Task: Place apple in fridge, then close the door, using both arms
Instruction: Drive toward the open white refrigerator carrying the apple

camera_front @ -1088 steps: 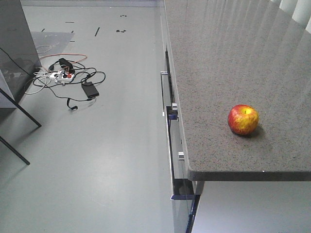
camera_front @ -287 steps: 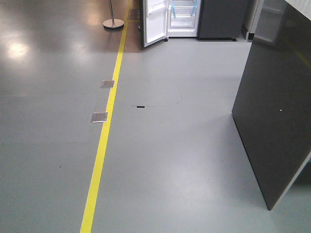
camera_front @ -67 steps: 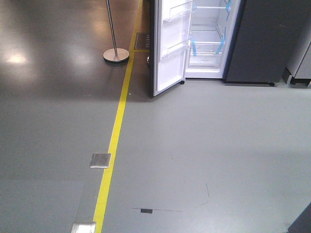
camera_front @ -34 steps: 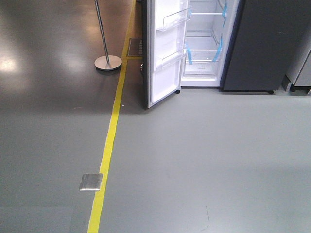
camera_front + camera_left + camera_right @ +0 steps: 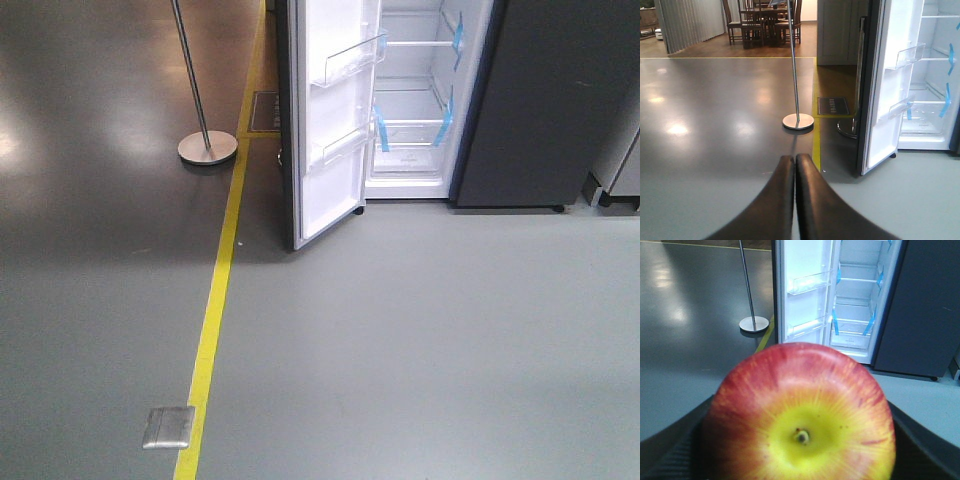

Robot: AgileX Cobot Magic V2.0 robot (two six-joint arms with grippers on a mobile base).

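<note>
The apple, red with a yellow patch round its stem, fills the right wrist view, stem end facing the camera. My right gripper is shut on it, one dark finger showing on each side. Ahead stands the fridge, white inside, its shelves edged with blue tape. Its left door is swung open to the left, with clear bins on the white liner. My left gripper is shut on nothing, held above the floor left of the door. Neither gripper shows in the front view.
A metal pole on a round base stands left of the door. A yellow floor line runs toward the fridge, with a metal floor plate beside it. The fridge's other door, dark grey, is shut on the right.
The fridge has come nearer and larger in the front view over the last second. The apple, earlier on a counter, is now in my right gripper.
</note>
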